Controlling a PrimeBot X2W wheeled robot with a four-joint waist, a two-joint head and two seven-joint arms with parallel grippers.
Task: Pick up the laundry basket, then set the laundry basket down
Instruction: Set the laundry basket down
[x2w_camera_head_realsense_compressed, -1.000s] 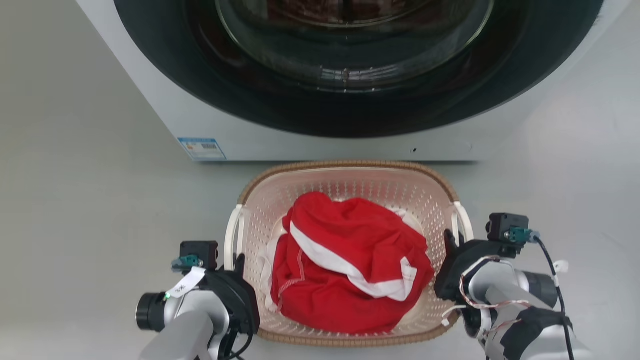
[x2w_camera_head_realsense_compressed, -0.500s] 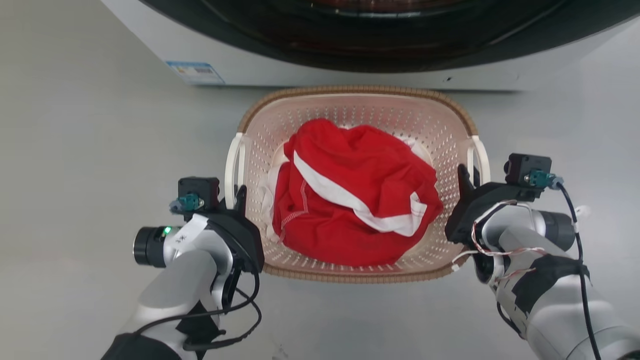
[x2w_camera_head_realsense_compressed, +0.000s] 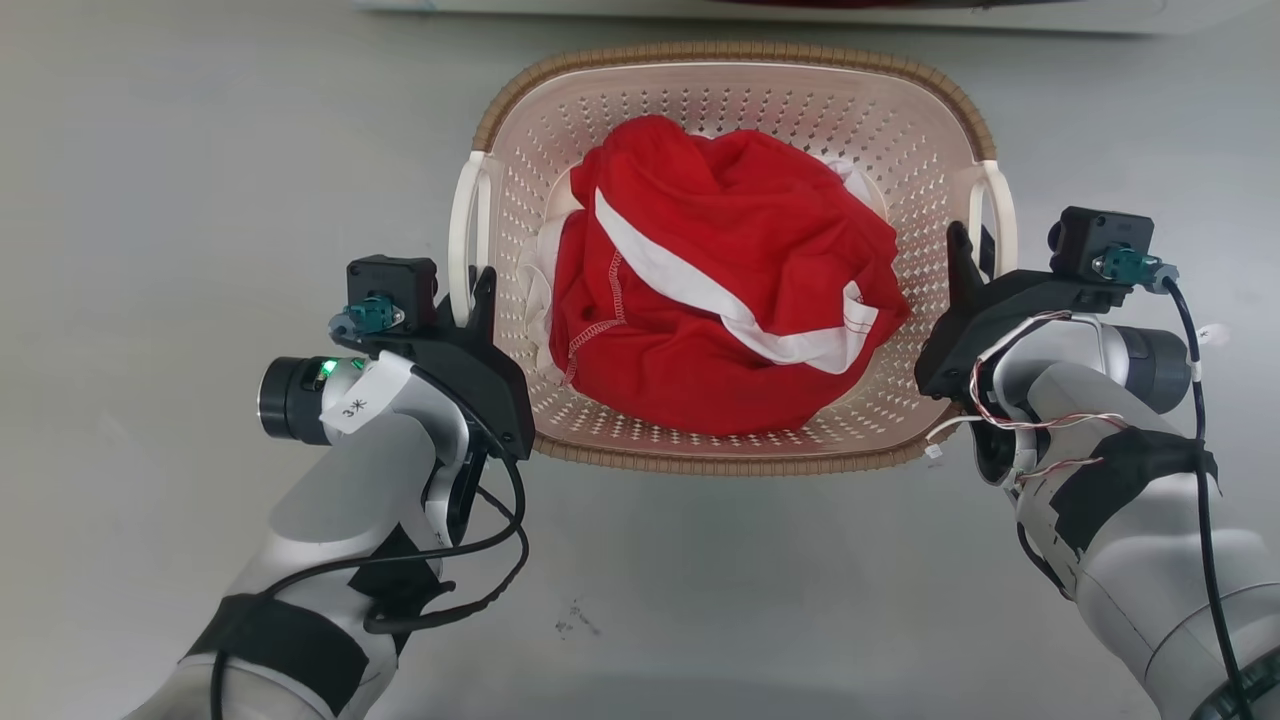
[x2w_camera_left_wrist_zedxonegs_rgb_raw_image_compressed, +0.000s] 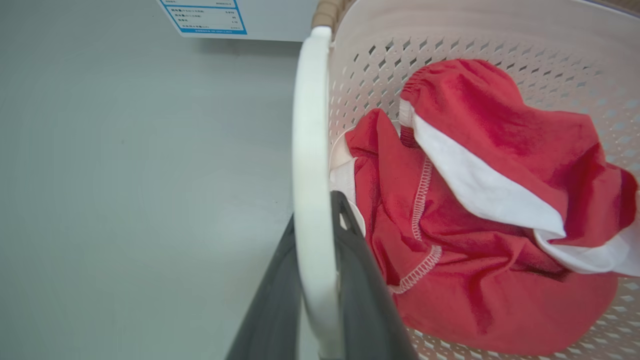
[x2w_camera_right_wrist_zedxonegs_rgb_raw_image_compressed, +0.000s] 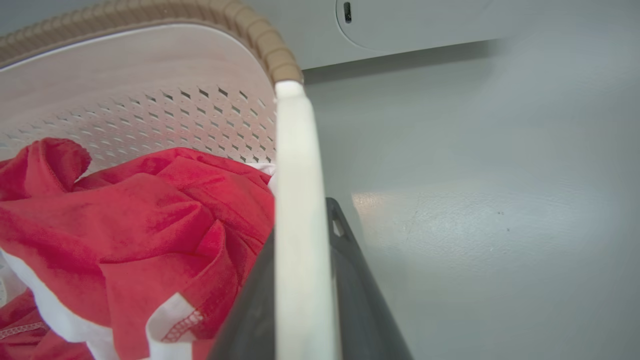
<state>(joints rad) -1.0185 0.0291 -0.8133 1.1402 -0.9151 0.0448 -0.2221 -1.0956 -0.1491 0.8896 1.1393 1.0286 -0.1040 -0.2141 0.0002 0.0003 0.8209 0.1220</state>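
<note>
Overall, perforated cream laundry basket (x2w_camera_head_realsense_compressed: 730, 110)

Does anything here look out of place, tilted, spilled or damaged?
Nothing stands out. The laundry basket looks whole, the red-and-white garment lies fully inside it, and the left tool and right tool each grip one of its white side handles.

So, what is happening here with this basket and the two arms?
A two-armed robot is handling a small cream plastic laundry basket with perforated walls and a brown woven-look rim, holding a crumpled red and white garment. The left gripper is closed on its white left side handle, the right gripper on the white right side handle. Whether the basket has left the grey floor cannot be told.
</note>
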